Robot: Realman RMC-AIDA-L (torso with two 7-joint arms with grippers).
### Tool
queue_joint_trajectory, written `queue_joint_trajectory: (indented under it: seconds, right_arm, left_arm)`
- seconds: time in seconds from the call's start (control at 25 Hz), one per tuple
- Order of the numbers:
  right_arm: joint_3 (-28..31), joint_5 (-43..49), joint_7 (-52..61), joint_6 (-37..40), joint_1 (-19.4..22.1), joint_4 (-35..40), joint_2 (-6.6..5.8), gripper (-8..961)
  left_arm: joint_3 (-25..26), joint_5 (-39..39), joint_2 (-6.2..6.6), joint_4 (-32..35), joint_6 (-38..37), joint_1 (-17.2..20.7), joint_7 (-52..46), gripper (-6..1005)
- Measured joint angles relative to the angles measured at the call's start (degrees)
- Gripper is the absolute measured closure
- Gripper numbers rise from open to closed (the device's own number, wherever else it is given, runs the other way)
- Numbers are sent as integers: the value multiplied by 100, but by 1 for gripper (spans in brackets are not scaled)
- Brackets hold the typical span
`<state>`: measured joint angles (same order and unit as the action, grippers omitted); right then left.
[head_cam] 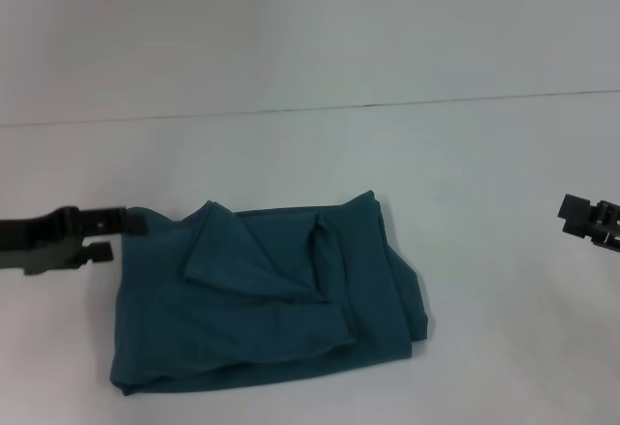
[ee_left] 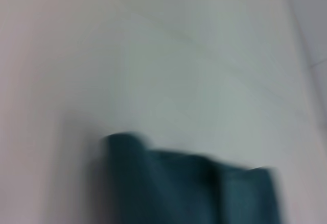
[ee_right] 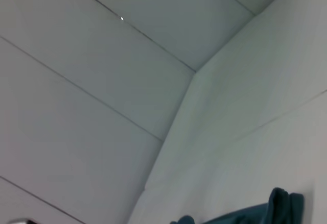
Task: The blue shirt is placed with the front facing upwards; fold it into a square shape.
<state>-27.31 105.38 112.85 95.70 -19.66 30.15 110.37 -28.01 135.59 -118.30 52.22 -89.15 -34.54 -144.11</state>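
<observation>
blue shirt [ee_right: 278,208] bunched low on pale table.

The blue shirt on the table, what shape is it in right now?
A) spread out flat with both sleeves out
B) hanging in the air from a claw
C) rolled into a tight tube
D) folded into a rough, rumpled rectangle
D: in the head view the blue shirt lies on the white table as a layered, rumpled rectangle, with the left claw at its far-left corner.
</observation>
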Motion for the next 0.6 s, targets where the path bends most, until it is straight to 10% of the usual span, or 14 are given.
queue_joint_trajectory:
  seconds: [0.28,0.6]
  right_arm:
    - [-8,1181,394,-62,-508,211,-179,72]
    - [-590,2643,1632,-31,-2118,561,-430,72]
  left_arm:
    - [346,-1128,-16,-259,-912,267,1028,152]
    - [357,-1001,-150,-232,-1302,695,3000,51]
